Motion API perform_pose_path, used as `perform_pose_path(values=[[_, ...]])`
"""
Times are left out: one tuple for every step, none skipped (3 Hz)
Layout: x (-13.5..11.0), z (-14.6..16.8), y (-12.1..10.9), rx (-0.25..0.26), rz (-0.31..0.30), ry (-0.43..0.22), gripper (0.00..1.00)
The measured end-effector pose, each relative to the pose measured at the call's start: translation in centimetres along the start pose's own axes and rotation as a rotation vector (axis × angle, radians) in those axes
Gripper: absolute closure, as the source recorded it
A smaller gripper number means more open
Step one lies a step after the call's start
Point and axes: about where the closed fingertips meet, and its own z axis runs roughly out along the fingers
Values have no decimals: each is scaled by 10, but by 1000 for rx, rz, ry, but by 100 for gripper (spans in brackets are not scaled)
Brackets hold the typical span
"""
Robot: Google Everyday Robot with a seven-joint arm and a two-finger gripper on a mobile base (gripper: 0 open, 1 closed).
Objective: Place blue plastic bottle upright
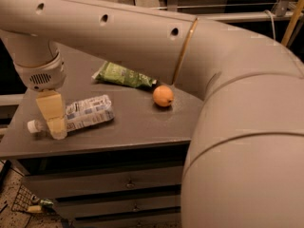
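The blue plastic bottle [85,111] lies on its side on the grey cabinet top [137,122], near the left front, with its white cap [33,126] pointing left. My gripper [55,126] hangs straight down over the bottle's neck end, its pale yellow finger [51,109] in front of the bottle and still above the cabinet top. The big beige arm crosses the top of the view and fills the right side.
A green snack bag [124,75] lies at the back of the cabinet top. An orange [163,96] sits right of centre. Drawers [128,184] are below the front edge. A wire basket [23,203] stands on the floor at lower left.
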Motion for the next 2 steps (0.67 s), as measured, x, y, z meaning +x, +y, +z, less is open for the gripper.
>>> perform_pose_path(values=[[-5,13,3,-11,3,-7,0],[-6,22,7,-28,6,-9,0]])
